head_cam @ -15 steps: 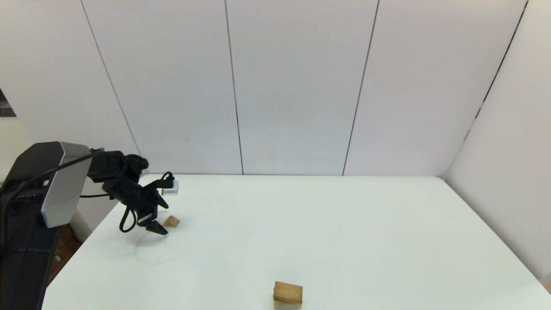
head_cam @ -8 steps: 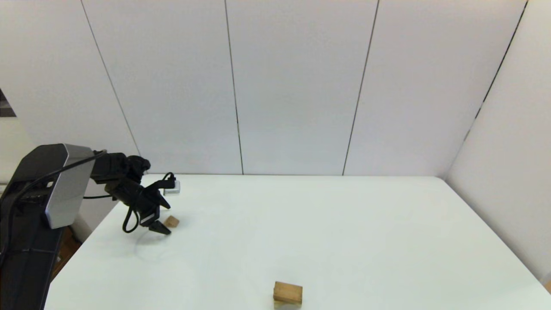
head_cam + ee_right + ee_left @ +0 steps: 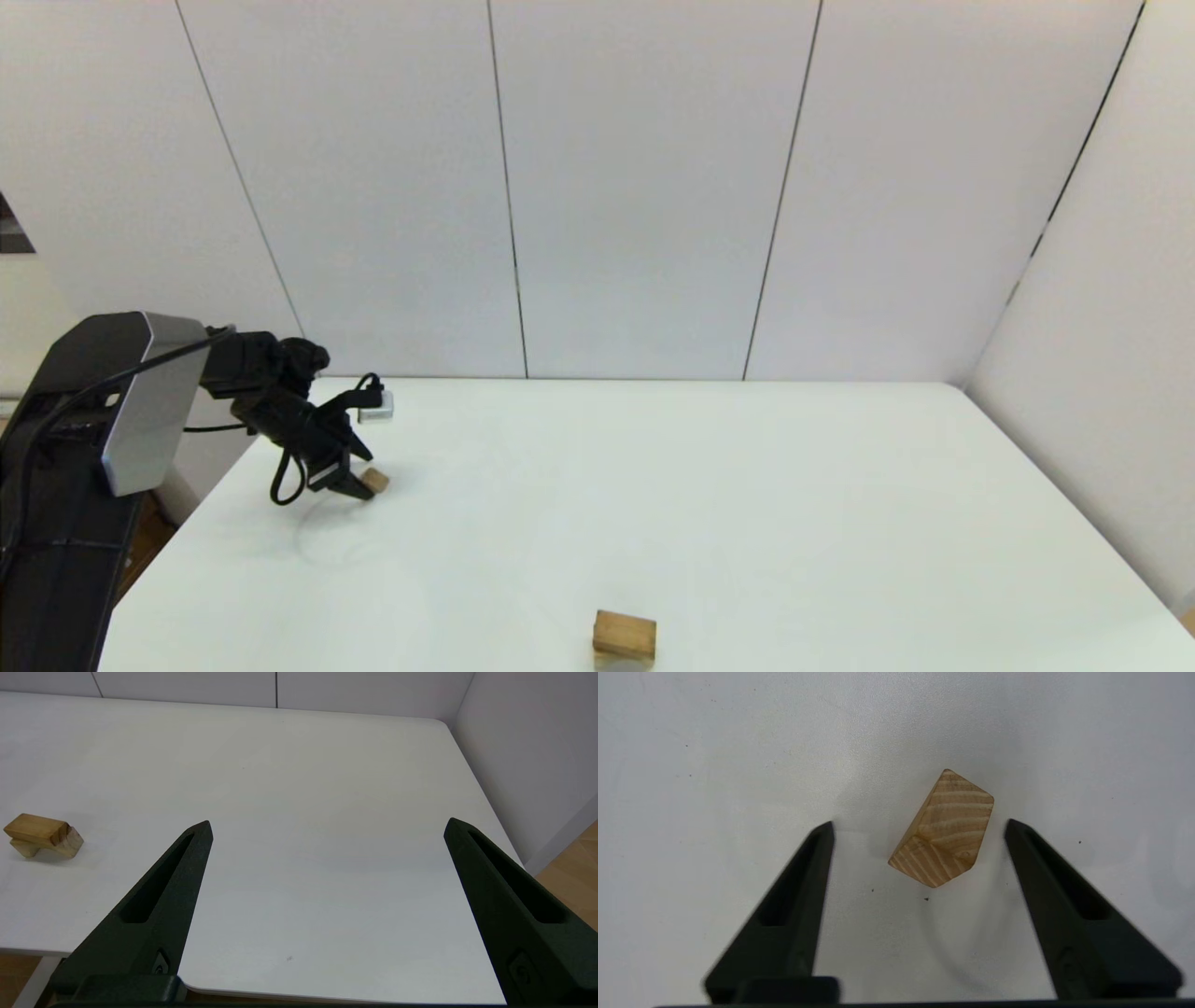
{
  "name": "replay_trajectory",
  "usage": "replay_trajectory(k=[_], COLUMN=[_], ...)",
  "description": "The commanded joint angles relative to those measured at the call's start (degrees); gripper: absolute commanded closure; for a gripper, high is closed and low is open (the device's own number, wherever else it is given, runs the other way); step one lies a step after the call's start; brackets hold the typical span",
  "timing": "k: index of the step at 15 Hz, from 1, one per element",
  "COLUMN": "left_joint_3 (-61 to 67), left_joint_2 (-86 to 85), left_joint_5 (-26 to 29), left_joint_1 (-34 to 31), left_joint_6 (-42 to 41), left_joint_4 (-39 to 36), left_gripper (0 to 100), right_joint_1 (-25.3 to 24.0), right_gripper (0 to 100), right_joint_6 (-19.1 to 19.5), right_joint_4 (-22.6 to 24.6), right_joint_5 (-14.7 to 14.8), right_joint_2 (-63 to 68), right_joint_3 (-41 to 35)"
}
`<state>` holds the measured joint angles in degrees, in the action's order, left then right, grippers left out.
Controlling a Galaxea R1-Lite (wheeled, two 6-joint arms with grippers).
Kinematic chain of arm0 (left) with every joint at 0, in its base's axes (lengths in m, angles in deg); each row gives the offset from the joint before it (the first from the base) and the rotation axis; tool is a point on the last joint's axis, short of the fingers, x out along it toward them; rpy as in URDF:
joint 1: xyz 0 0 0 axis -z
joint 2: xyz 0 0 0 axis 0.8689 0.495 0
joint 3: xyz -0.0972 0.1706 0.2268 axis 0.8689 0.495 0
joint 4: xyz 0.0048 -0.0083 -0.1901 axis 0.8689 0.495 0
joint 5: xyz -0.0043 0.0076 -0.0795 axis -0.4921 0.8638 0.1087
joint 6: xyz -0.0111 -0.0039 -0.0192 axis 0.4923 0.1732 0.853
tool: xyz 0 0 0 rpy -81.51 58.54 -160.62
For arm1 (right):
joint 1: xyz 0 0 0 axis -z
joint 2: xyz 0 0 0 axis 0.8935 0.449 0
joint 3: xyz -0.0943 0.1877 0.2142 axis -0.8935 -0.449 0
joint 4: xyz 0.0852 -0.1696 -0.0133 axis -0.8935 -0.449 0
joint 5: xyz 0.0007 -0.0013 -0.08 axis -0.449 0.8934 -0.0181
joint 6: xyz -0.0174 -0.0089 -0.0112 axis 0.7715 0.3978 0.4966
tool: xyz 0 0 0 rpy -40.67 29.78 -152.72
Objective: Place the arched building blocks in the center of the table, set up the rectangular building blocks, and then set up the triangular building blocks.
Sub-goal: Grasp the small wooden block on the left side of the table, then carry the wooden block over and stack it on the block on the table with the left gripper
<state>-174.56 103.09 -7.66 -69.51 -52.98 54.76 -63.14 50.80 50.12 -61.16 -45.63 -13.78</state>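
Left tool [image 3: 919, 823]: open, straddling a triangular building block [image 3: 943, 830], centre frame.
Advice: you centre, lower, then close squarely.
Right tool [image 3: 327, 823]: open, parked.

Pretty plain room here: white wall panels [image 3: 644, 187] split by thin dark vertical seams run behind the big white table [image 3: 747, 485], and another white wall [image 3: 1102, 308] closes in along the table's right side. Wood-toned floor [image 3: 572, 858] peeks out past the table's right edge. Soft, even lighting.
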Motion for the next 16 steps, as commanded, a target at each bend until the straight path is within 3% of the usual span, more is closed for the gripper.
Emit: replay_trajectory(k=[1,12,16], left_joint_3=[0.00,0.00,0.00], left_joint_2=[-0.06,-4.02,-14.83], left_joint_5=[0.50,1.81,3.31], left_joint_1=[0.04,1.09,9.18], left_joint_6=[-0.34,-0.08,2.65], left_joint_4=[0.26,1.40,7.99], left_gripper=[100,100,100], right_joint_1=[-0.01,-0.01,-0.01], right_gripper=[0,0,0], right_joint_6=[0.05,0.05,0.05], right_joint_4=[-0.05,-0.05,-0.05], right_joint_5=[-0.03,-0.03,-0.03], right_joint_2=[-0.01,-0.01,-0.01], right_joint_3=[-0.01,-0.01,-0.01])
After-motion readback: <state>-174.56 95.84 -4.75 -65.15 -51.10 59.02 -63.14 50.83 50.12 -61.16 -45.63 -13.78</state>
